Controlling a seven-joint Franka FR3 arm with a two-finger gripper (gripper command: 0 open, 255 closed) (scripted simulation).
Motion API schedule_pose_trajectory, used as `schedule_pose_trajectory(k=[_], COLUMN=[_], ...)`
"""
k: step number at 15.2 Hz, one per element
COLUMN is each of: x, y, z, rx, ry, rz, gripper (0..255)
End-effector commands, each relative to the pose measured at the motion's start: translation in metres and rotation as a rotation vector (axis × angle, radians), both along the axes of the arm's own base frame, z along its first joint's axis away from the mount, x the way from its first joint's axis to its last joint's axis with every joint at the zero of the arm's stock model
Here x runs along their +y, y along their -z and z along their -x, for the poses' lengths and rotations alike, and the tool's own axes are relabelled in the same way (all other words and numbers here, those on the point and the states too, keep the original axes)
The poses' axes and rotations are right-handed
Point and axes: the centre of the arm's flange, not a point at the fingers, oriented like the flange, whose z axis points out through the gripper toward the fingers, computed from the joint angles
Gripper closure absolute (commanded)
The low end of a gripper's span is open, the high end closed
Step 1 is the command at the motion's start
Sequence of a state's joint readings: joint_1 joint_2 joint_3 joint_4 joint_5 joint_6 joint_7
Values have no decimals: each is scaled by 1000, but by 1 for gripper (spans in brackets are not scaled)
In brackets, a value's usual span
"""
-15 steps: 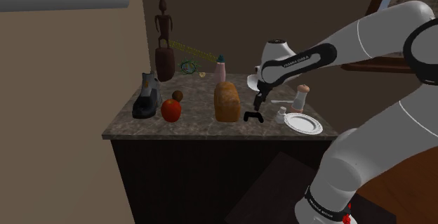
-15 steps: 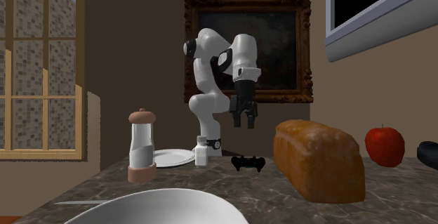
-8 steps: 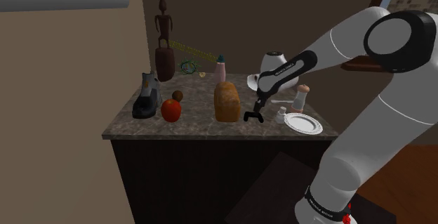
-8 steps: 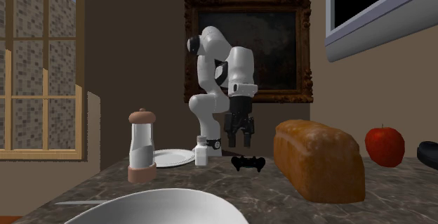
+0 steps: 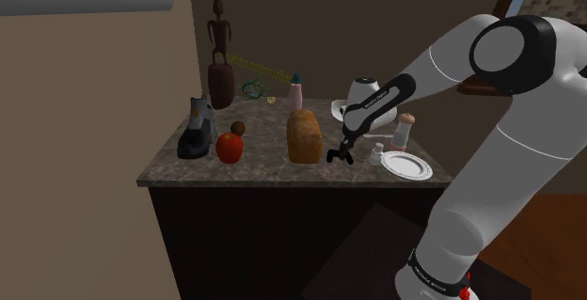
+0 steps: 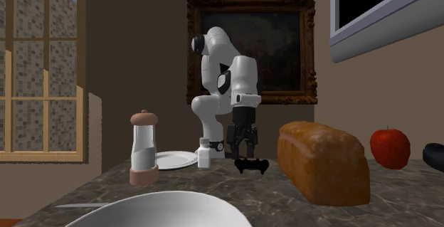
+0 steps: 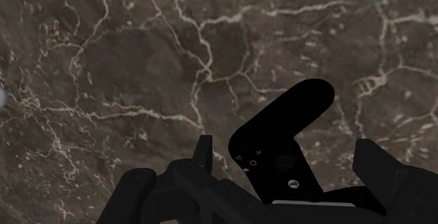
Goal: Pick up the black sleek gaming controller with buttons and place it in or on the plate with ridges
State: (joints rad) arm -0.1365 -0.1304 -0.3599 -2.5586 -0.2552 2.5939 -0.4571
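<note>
Shoulder view: marble worktop [image 5: 263, 165] carries bread loaf [image 5: 304, 138] and white plate [image 5: 406, 165]. Black controller [image 7: 281, 152] lies flat between them, so the carry looks short. Hand [image 6: 241, 156] low, fingers spread either side of the controller, not gripping.

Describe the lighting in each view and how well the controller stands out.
Shoulder view: dim, the black controller nearly merges with the dark counter. Second exterior view: brighter, the controller a plain silhouette, the bread warmly lit. Wrist view: even light, the counter's veins clear, the controller flat black save faint button marks.
</note>
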Motion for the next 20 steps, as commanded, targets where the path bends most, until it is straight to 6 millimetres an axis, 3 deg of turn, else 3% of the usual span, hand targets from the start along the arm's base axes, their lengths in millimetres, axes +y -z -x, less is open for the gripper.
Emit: schedule_pose_trajectory(k=[1, 4, 5, 14, 15, 18, 20], x=[0, 0, 0, -2, -2, -63, -64], y=[1, 1, 1, -4, -4, -20, -15], z=[0, 0, 0, -4, -4, -71, -72], rx=[0, 0, 0, -14, -14, 221, 228], ry=[0, 0, 0, 1, 1, -92, -95], rz=[0, 0, 0, 5, 5, -254, -261], gripper=[0, 0, 255, 255, 0, 0, 0])
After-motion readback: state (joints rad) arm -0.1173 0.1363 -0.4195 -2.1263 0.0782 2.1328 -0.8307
